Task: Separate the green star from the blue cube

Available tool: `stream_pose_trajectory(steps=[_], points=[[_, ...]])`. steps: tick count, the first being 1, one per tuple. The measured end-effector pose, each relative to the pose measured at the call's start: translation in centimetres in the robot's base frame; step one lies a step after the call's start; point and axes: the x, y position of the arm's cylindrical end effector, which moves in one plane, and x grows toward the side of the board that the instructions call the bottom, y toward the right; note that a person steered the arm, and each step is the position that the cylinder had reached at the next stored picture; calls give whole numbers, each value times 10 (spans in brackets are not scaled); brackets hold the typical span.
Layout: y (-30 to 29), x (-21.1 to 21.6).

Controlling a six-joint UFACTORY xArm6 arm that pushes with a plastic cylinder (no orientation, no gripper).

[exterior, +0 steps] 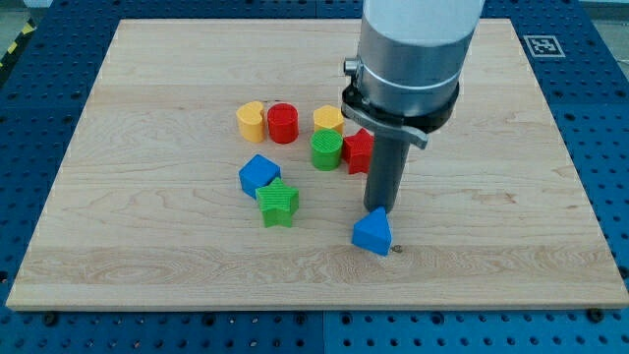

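The green star [279, 203] lies left of the board's centre. It touches the blue cube [258, 175], which sits just above and to its left. My dark rod comes down at the view's right of them. It shows nearly down to my tip, which is just behind the top corner of a blue triangular block [372, 232]. The tip is well to the right of the star and the cube, about a hand's width away.
Above the pair are a yellow heart [252, 121], a red cylinder [283, 123], a yellow pentagon [328, 118], a green cylinder [326, 149] and a red block [358, 150], the last partly behind the rod. The wooden board [147, 275] rests on a blue perforated table.
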Motion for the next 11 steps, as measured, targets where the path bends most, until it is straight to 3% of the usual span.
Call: stream_pose_trajectory(steps=[1, 3, 5, 7, 9, 11], points=[[1, 20], [-32, 7], [-68, -39], [-121, -34], [-135, -36], [-70, 7]])
